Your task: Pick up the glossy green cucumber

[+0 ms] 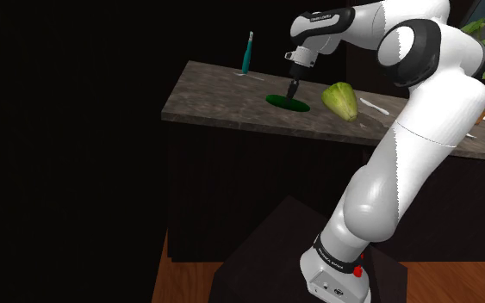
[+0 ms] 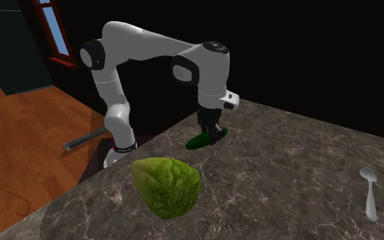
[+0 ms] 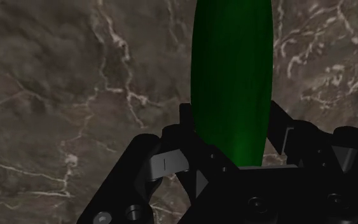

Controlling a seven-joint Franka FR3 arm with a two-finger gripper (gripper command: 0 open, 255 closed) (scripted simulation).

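Two black fingers (image 3: 185, 127) of the pincer (image 3: 231, 124) straddle the cucumber (image 3: 233, 63). Both look pressed against its sides, so I judge the pincer closed on it, narrowed to the cucumber's own width. In the shoulder view the hold sits roughly mid-length.

The step in hand seems to be securing this grip and starting the lift. The dark green skin is glossy and probably slick, and the rounded body could roll or swivel between flat pads. A firm squeeze comes first, then a slow, straight rise, checking that both ends leave the surface together.

The cucumber lies low on the dark marbled surface (image 2: 286, 163), and I cannot tell whether it has cleared it. It is near the lettuce (image 2: 166, 185) but apart from it, on the side toward the pale spoon (image 2: 369, 194). With the lettuce that near, lifting vertically rather than swinging toward it seems safest.
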